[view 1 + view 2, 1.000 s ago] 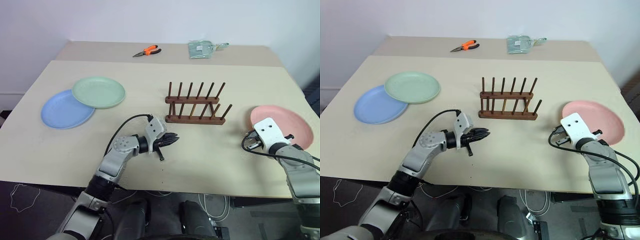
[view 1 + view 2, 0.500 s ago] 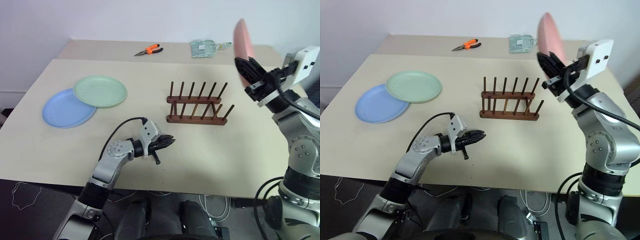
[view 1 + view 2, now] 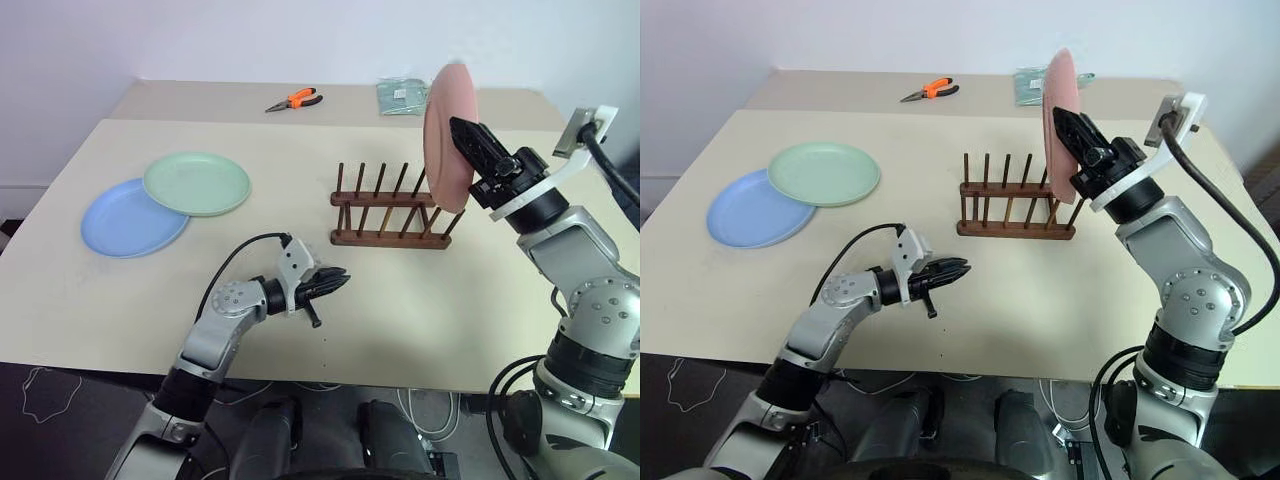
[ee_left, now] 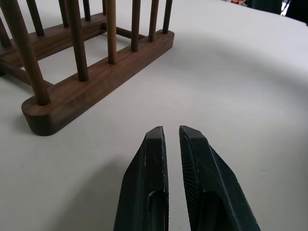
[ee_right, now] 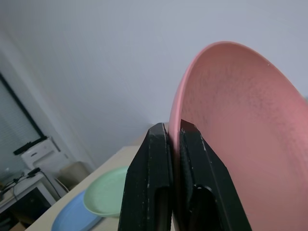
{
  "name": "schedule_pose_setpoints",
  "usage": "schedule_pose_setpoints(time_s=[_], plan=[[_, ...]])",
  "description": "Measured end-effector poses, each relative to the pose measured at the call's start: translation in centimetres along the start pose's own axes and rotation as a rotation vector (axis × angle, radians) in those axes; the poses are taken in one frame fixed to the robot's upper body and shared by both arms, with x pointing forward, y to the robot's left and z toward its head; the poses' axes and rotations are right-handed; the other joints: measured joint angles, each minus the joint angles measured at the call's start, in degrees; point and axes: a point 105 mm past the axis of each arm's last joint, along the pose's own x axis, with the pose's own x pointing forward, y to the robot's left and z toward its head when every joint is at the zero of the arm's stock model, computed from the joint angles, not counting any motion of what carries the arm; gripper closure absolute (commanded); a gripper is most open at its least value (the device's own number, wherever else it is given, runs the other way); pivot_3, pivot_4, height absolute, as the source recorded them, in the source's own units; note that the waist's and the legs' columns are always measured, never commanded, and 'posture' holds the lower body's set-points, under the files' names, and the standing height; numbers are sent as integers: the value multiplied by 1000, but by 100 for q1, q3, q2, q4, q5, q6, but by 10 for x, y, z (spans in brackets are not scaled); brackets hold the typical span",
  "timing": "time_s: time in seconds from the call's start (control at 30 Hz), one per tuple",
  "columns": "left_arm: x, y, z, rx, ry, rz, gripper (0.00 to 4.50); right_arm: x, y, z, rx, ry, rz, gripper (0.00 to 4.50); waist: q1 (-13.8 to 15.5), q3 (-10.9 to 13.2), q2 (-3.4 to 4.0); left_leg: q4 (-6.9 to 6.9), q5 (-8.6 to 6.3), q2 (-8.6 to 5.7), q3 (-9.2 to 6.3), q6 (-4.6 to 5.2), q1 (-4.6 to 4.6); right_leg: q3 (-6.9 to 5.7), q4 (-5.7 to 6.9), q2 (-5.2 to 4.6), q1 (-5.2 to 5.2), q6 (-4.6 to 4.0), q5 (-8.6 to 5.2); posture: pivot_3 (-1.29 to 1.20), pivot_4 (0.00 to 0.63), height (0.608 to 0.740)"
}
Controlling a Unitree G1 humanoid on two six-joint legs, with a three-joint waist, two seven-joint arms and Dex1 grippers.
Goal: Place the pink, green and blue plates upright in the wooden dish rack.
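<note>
The right gripper (image 3: 470, 140) held the pink plate (image 3: 447, 135) on edge, jaws clamped on its rim, above the right end of the wooden dish rack (image 3: 393, 212) on the tabletop (image 3: 480, 300). The grip covered only a narrow rim section, so the plate could pivot or slip during lowering. A misaligned descent could strike a peg and shift the light rack. The left gripper (image 3: 335, 283) hovered near the rack, jaws clenched on nothing. The green plate (image 3: 197, 182) overlapped the blue plate (image 3: 125, 220), well apart to the left.
</note>
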Motion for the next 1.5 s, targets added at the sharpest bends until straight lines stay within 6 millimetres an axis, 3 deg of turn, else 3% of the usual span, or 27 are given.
schedule_pose_setpoints(time_s=[0.13, 0.17, 0.27, 0.37, 0.43, 0.57, 0.73, 0.77, 0.87, 0.97, 1.03, 1.1, 1.2, 1.27, 1.37, 1.5], plan=[[-2, 0, 1, -13, -6, -9, 4026, -2, -11, -1, 45, -13, -41, 4444, -2, 0, 0, 0, 0, 0, 1, 0, 0, 0, 0, 0, 0, -3, -2, 0, 150, 738], [-2, -1, 2, -14, -8, -10, 4026, -3, -13, 0, 57, -19, -46, 4142, -1, 0, 0, 0, 0, 0, 1, 0, 0, 0, 0, 0, 1, -3, -2, 0, 150, 738], [-2, -2, 5, -18, -22, -16, 4026, -5, -24, 0, 80, -22, -82, 2947, 1, 0, 0, 1, 0, 0, 2, 0, 0, 0, -1, 0, 1, -3, -2, 0, 150, 738], [-2, -3, 8, -24, -36, -25, 3155, -5, -29, 0, 63, -9, -101, 1395, 2, 1, 2, 0, 0, 0, 2, 0, -1, 0, -1, 1, -1, -3, -2, 0, 150, 738], [-3, -2, 10, -25, -44, -26, 2134, -6, -32, 4, 18, -11, -120, 386, 1, 1, 2, 0, 0, 0, 2, 0, -1, 0, -1, 1, -1, -4, -2, 0, 150, 738], [-6, 1, 13, -13, -54, -6, 35, -6, -36, 12, -109, -2, -146, 368, 6, 2, 4, 1, 0, 0, 4, 1, -1, 0, -1, 1, -1, -5, -3, 0, 150, 738], [-9, 9, 16, -7, -71, 52, 35, -6, -44, 36, -376, 1, -198, 368, 10, 3, 3, 2, 0, 0, 7, 1, -2, -4, -4, 2, -1, -5, -3, 0, 150, 738], [-11, 15, 19, -8, -84, 88, 10, -7, -47, 41, -455, 12, -213, 184, 12, 3, 3, 2, 0, -1, 7, 1, -2, -5, -4, 2, -1, -6, -3, 0, 150, 738], [-23, 43, 32, -8, -142, 250, 10, -5, -44, 56, -620, 12, -207, 184, -1, 5, 4, 3, 1, 0, 8, 1, -2, -5, -1, 5, -4, -3, -2, 0, 150, 738], [-51, 91, 56, -18, -244, 558, 10, 10, -18, 58, -760, 32, -77, 184, -15, 7, 1, 5, 1, 4, 7, 1, -1, -5, 2, 12, -4, 15, 8, 0, 150, 738], [-82, 124, 66, -2, -277, 829, 10, 21, 9, 44, -852, 80, 58, 184, -19, 10, -3, 2, 1, 5, 6, 1, 0, -5, 3, 16, -7, 18, 9, 0, 150, 738], [-119, 148, 72, 19, -279, 1097, 10, 28, 35, 17, -905, 145, 208, 184, -6, 16, -16, 0, 1, 5, 4, 1, -1, -7, 3, 18, -7, 23, 10, 0, 150, 738], [-166, 166, 69, -2, -247, 1421, 10, 32, 59, -26, -893, 229, 364, 184, 26, 28, -36, 6, 1, -2, 4, 0, -4, -9, 2, 22, -5, 33, 15, 0, 150, 738], [-186, 171, 62, -67, -224, 1540, 10, 31, 66, -47, -881, 264, 419, 184, 67, 32, -49, 10, 0, -6, 4, 0, -5, -9, 0, 21, -4, 38, 18, 0, 150, 738], [-196, 177, 50, -235, -229, 1588, 10, 29, 71, -69, -839, 298, 466, 184, 148, 37, -61, 11, 0, -10, 4, -1, -6, -10, -1, 17, -5, 41, 20, 0, 150, 738], [-178, 184, 37, -496, -271, 1459, 10, 27, 73, -76, -825, 305, 484, 184, 145, 37, -69, 9, 0, -11, 2, -3, -6, -15, -1, 15, -7, 41, 20, 0, 150, 738]])
